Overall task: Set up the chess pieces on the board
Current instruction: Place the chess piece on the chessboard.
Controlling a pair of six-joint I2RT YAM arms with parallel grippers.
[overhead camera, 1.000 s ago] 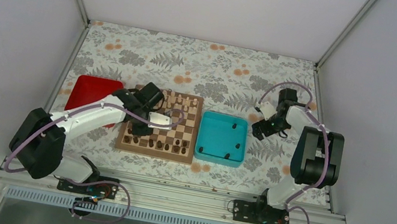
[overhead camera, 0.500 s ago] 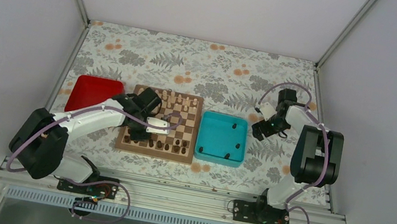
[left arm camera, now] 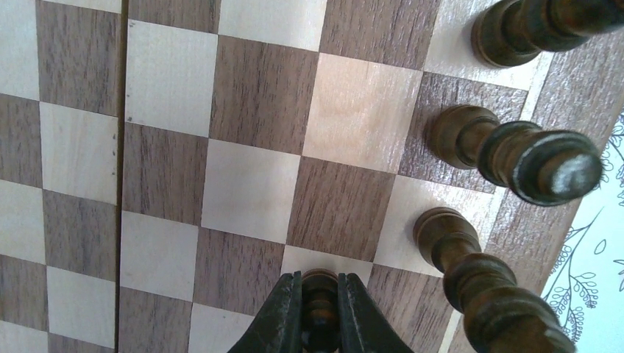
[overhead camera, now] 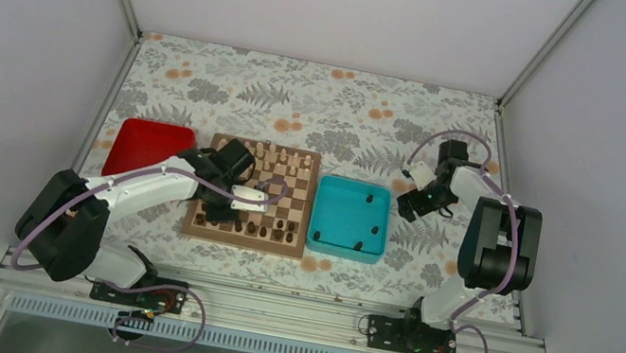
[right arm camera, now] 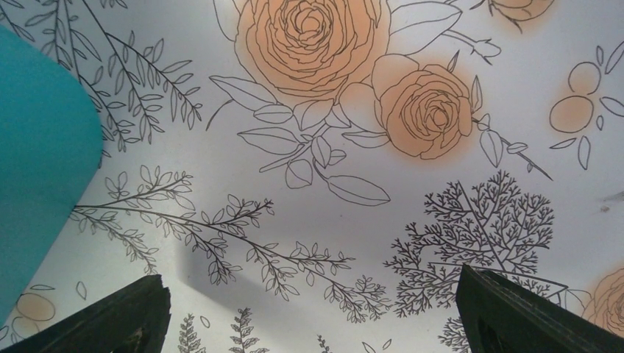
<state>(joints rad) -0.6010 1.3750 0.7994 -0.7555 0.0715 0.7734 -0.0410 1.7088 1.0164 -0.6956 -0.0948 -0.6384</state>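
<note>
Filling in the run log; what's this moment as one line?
left gripper: shut on dark chess piece over the board | right gripper: open, empty, over floral cloth beside teal tray

Lab test enclosure: white panels (overhead camera: 337,8), aluminium rails (overhead camera: 268,308)

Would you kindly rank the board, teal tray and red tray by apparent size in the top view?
Board largest.
Teal tray and red tray look alike, the red one partly hidden by the left arm; unranked.
</note>
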